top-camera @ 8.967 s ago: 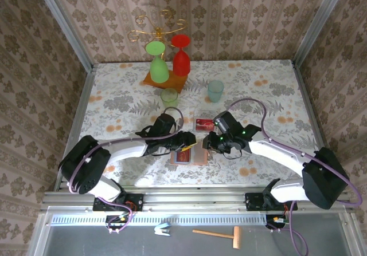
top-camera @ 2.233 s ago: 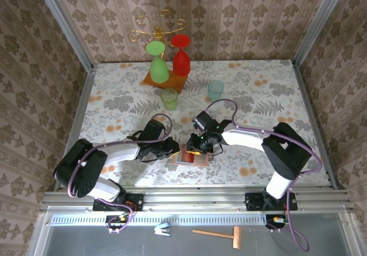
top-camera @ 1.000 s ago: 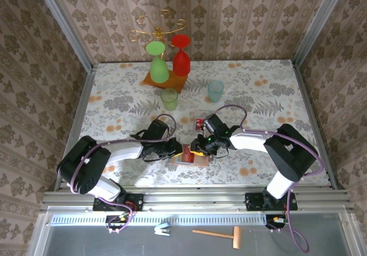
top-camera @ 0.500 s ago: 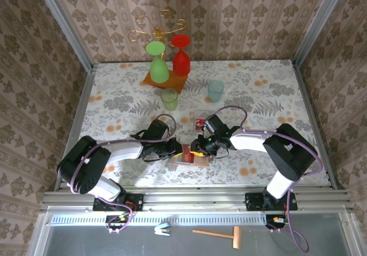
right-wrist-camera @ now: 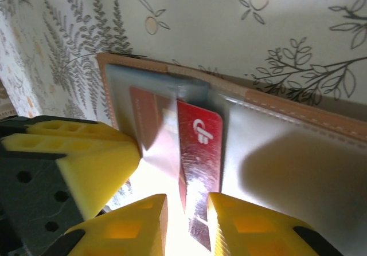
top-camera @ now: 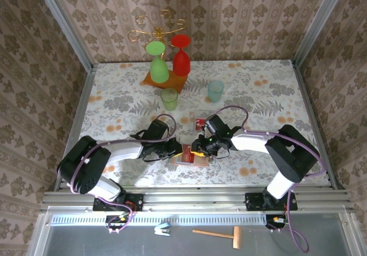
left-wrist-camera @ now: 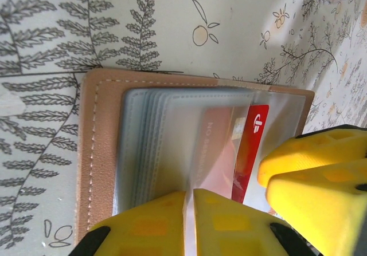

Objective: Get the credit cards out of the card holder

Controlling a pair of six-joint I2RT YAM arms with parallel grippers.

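Observation:
The tan card holder (top-camera: 191, 160) lies open on the table between both arms, its clear sleeves (left-wrist-camera: 172, 130) fanned up. My left gripper (left-wrist-camera: 190, 210) is shut on the edge of one clear sleeve. A red credit card (right-wrist-camera: 199, 144) sticks partway out of a sleeve pocket, and my right gripper (right-wrist-camera: 186, 221) is partly open around its near end. That same credit card (left-wrist-camera: 251, 153) runs under the right gripper's yellow fingers (left-wrist-camera: 309, 176) in the left wrist view. Another red card (top-camera: 200, 122) lies on the table just behind the holder. The grippers (top-camera: 189, 149) meet over the holder.
Beyond the holder stand a pale green cup (top-camera: 169, 98) and a teal cup (top-camera: 215, 90). A wire stand on a wooden base (top-camera: 164, 82) holds an inverted green glass (top-camera: 158, 66) and red glass (top-camera: 181, 60) at the back. The walls close in on three sides.
Over the last second my left gripper has closed. About two seconds ago the right gripper was lower and further left over the holder, and no card lay behind it.

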